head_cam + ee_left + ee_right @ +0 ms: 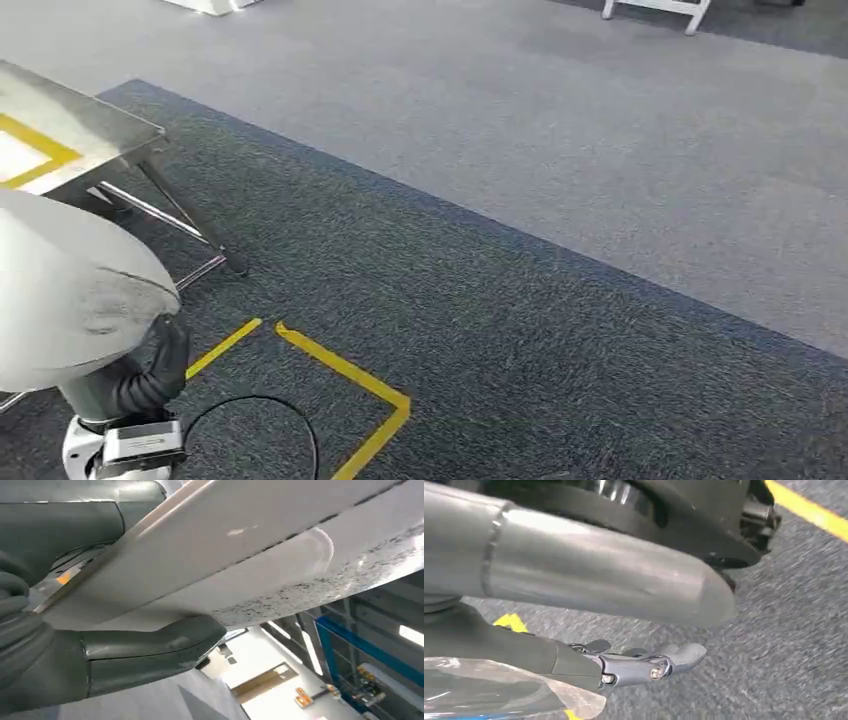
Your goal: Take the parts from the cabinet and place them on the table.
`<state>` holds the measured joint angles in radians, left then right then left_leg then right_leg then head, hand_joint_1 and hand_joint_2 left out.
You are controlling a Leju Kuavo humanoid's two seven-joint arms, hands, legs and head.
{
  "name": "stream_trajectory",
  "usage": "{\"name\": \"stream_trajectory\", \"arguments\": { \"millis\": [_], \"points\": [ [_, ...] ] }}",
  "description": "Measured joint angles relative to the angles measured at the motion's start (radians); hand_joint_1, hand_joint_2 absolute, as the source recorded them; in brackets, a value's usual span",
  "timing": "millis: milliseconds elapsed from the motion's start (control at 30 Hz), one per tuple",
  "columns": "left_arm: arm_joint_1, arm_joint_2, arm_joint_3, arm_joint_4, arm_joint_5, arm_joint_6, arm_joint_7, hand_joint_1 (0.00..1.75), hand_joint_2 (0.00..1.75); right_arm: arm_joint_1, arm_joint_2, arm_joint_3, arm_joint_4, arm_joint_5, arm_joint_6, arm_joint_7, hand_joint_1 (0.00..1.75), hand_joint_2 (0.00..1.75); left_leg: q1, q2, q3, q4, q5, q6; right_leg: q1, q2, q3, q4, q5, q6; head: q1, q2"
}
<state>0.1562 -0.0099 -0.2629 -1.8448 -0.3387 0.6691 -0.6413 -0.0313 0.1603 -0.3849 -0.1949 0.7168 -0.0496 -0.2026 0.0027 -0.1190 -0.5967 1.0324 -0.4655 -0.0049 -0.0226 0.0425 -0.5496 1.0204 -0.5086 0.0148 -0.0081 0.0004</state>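
One pale grey part (flat and broad) is gripped in the left hand, near the metal table. The right hand seems empty, fingers extended over carpet.

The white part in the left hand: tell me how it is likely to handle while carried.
The white part looks like a stiff moulded shell: its broad curved surface shows no sag. Its smooth, glossy finish suggests it could slip. The left hand pinches it near one edge, thumb beneath, so the wide overhang may lever and twist in the hold.
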Motion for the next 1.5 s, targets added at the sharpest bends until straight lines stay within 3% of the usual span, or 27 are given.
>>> {"name": "stream_trajectory", "arguments": {
  "millis": [33,67,133,167,200,267,300,333,367,500,567,600,667,700,733,800,833,867,1000,1067,1133,1200,1233,1300,1333,1367,1500],
  "points": [
    [-0.005,0.000,0.000,0.000,0.000,0.000,0.000,1.75,1.75,0.000,0.000,0.000,0.000,0.001,0.000,0.000,0.00,0.00,-0.006,0.058,-0.010,0.026,-0.017,-0.007,0.000,-0.011,0.003,-0.001,-0.002,-0.005,-0.011,0.000],
    [-0.009,0.000,0.000,0.000,0.000,0.000,0.000,1.75,1.75,0.001,0.000,0.000,0.000,0.003,0.000,0.000,0.00,0.00,-0.005,0.087,-0.040,0.087,-0.052,-0.011,0.003,-0.027,0.005,-0.001,-0.005,-0.011,-0.014,0.000],
    [-0.008,0.000,0.000,0.000,0.001,0.000,0.000,1.75,1.75,0.004,0.000,0.000,0.000,0.008,0.000,-0.002,0.00,0.00,0.000,0.104,-0.112,0.238,-0.113,-0.016,0.005,-0.060,0.009,-0.001,-0.010,-0.017,-0.013,0.000],
    [-0.007,0.000,0.001,0.000,0.005,0.000,0.000,1.75,1.75,0.005,0.000,0.000,0.000,0.009,0.000,-0.002,0.00,0.00,0.001,0.106,-0.135,0.283,-0.121,-0.018,0.006,-0.076,0.010,-0.001,-0.013,-0.018,-0.014,0.000],
    [-0.007,0.000,0.001,0.000,0.008,0.000,0.000,1.75,1.75,0.005,0.000,0.000,0.000,0.010,0.000,-0.002,0.00,0.00,0.003,0.106,-0.135,0.281,-0.104,-0.018,0.007,-0.090,0.013,-0.001,-0.015,-0.018,-0.013,0.000],
    [-0.007,0.000,0.003,0.000,0.009,0.000,0.000,1.75,1.75,0.002,0.000,0.000,0.000,0.011,-0.001,-0.002,0.00,0.00,0.003,0.117,-0.081,0.168,-0.023,-0.012,0.009,-0.115,0.022,-0.001,-0.022,-0.017,-0.014,0.000],
    [-0.008,0.000,0.004,0.000,0.010,-0.001,0.000,1.75,1.75,0.001,0.000,0.000,0.000,0.011,-0.001,-0.002,0.00,0.00,0.000,0.137,-0.040,0.087,0.019,-0.005,0.010,-0.126,0.028,-0.001,-0.026,-0.016,-0.014,0.000],
    [-0.009,0.000,0.007,0.000,0.010,-0.002,0.000,1.75,1.75,0.000,0.000,0.000,0.000,0.013,-0.001,-0.002,0.00,0.00,-0.009,0.188,-0.012,0.027,0.027,0.005,0.012,-0.137,0.033,-0.001,-0.030,-0.013,-0.013,0.000],
    [-0.012,0.000,0.009,0.000,0.012,-0.003,0.000,1.75,1.75,0.001,0.000,0.000,0.000,0.014,-0.001,-0.002,0.00,0.00,-0.024,0.213,-0.003,0.008,0.014,0.013,0.021,-0.147,0.032,0.001,-0.036,-0.004,-0.015,0.000],
    [-0.005,0.001,0.017,-0.001,0.018,-0.003,0.000,1.75,1.75,-0.004,0.000,0.000,-0.001,0.015,-0.001,-0.002,0.00,0.00,-0.016,0.161,0.000,-0.011,0.013,0.029,0.024,-0.198,0.043,-0.005,-0.048,0.016,-0.013,0.000],
    [-0.007,0.001,0.018,-0.003,0.019,-0.003,0.000,1.75,1.75,-0.005,0.000,0.001,-0.001,0.016,-0.001,-0.003,0.00,0.00,-0.007,0.141,0.005,-0.018,0.017,0.038,0.018,-0.084,0.012,0.064,-0.090,0.024,-0.004,0.000],
    [-0.009,0.000,0.018,-0.003,0.019,-0.003,0.000,1.75,1.75,-0.003,0.000,0.001,-0.001,0.016,-0.001,-0.003,0.00,0.00,-0.004,0.126,0.004,-0.018,0.017,0.040,0.016,-0.058,-0.030,0.147,-0.128,0.026,0.000,0.000],
    [-0.004,-0.001,0.018,-0.003,0.020,-0.003,0.000,1.75,1.75,-0.001,0.000,0.001,-0.001,0.017,0.000,-0.003,0.00,0.00,-0.004,0.100,0.004,-0.018,0.016,0.042,0.014,-0.045,-0.114,0.296,-0.178,0.030,0.000,0.000],
    [-0.003,-0.001,0.018,-0.002,0.020,-0.003,0.000,1.75,1.75,0.002,0.000,0.001,-0.001,0.018,0.000,-0.002,0.00,0.00,-0.004,0.084,0.005,-0.017,0.016,0.042,0.012,-0.045,-0.131,0.311,-0.165,0.032,0.001,0.000],
    [-0.002,-0.001,0.018,-0.003,0.020,-0.003,0.000,1.75,1.75,0.005,0.000,0.001,-0.001,0.018,0.000,-0.002,0.00,0.00,-0.003,0.067,0.007,-0.017,0.015,0.041,0.011,-0.044,-0.126,0.280,-0.127,0.032,0.000,0.000],
    [-0.002,-0.001,0.019,-0.003,0.020,-0.003,0.000,1.75,1.75,0.004,0.000,0.001,-0.001,0.019,-0.001,-0.002,0.00,0.00,0.002,0.036,0.010,-0.013,0.012,0.035,0.006,-0.021,-0.061,0.116,-0.022,0.035,0.000,0.000],
    [-0.003,-0.001,0.019,-0.003,0.020,-0.003,0.000,1.75,1.75,0.004,0.000,0.001,-0.001,0.019,-0.001,-0.002,0.00,0.00,0.004,0.026,0.009,-0.009,0.009,0.029,-0.002,0.028,-0.030,0.038,0.010,0.038,0.003,0.000],
    [-0.004,0.000,0.019,-0.003,0.020,-0.003,0.000,1.75,1.75,0.004,0.000,0.001,0.001,0.019,0.000,-0.002,0.00,0.00,-0.002,0.012,0.000,0.003,0.004,0.020,-0.008,0.079,-0.019,0.010,-0.007,0.037,0.006,0.000],
    [0.001,0.000,0.022,-0.003,0.020,-0.003,0.000,1.75,1.75,0.003,0.001,0.001,0.001,0.021,0.000,-0.001,0.00,0.00,0.007,-0.035,-0.013,-0.001,0.016,-0.005,-0.006,0.026,-0.004,0.007,-0.004,0.007,0.005,0.000],
    [-0.003,0.000,0.024,-0.003,0.020,-0.003,0.000,1.75,1.75,0.002,0.001,0.001,0.001,0.022,0.000,-0.002,0.00,0.00,-0.001,0.079,-0.036,0.055,-0.023,-0.014,-0.003,-0.005,0.003,0.002,-0.005,-0.005,-0.009,0.000],
    [-0.003,0.000,0.024,-0.003,0.019,-0.003,0.000,1.75,1.75,0.007,0.001,0.001,0.001,0.022,0.000,-0.002,0.00,0.00,0.003,0.106,-0.106,0.204,-0.095,-0.020,0.001,-0.040,0.007,0.003,-0.011,-0.012,-0.010,0.000],
    [-0.001,0.000,0.024,-0.003,0.019,-0.003,0.000,1.75,1.75,0.007,0.001,0.001,0.001,0.022,-0.002,-0.001,0.00,0.00,0.006,0.108,-0.151,0.296,-0.115,-0.022,0.004,-0.074,0.011,0.003,-0.017,-0.014,-0.010,0.000],
    [0.000,0.000,0.024,-0.003,0.019,-0.003,0.000,1.75,1.75,0.007,0.001,0.001,0.001,0.022,-0.002,-0.001,0.00,0.00,0.006,0.109,-0.140,0.276,-0.092,-0.020,0.005,-0.089,0.013,0.003,-0.019,-0.013,-0.009,0.000],
    [0.001,0.000,0.024,-0.003,0.019,-0.003,0.000,1.75,1.75,0.003,0.001,0.001,0.001,0.022,-0.001,0.000,0.00,0.00,0.003,0.125,-0.067,0.132,-0.006,-0.009,0.008,-0.113,0.024,0.003,-0.027,-0.012,-0.009,0.000],
    [0.001,0.000,0.024,-0.003,0.019,-0.003,0.000,1.75,1.75,0.002,0.001,0.001,0.001,0.022,-0.001,0.000,0.00,0.00,-0.003,0.154,-0.024,0.049,0.029,0.003,0.009,-0.124,0.031,0.002,-0.031,-0.010,-0.010,0.000],
    [0.000,0.000,0.024,-0.003,0.019,-0.004,0.000,1.75,1.75,0.002,0.002,0.001,0.002,0.022,-0.001,0.000,0.00,0.00,-0.017,0.205,-0.007,0.019,0.006,0.014,0.013,-0.134,0.032,0.002,-0.036,-0.004,-0.008,0.000],
    [0.005,0.001,0.025,-0.003,0.008,-0.003,-0.003,1.75,1.75,-0.005,0.002,0.001,0.001,0.023,0.001,0.002,0.00,0.00,-0.023,0.166,-0.009,0.001,0.007,0.029,0.018,-0.179,0.048,-0.009,-0.042,0.017,-0.011,0.000]
  ]
}}
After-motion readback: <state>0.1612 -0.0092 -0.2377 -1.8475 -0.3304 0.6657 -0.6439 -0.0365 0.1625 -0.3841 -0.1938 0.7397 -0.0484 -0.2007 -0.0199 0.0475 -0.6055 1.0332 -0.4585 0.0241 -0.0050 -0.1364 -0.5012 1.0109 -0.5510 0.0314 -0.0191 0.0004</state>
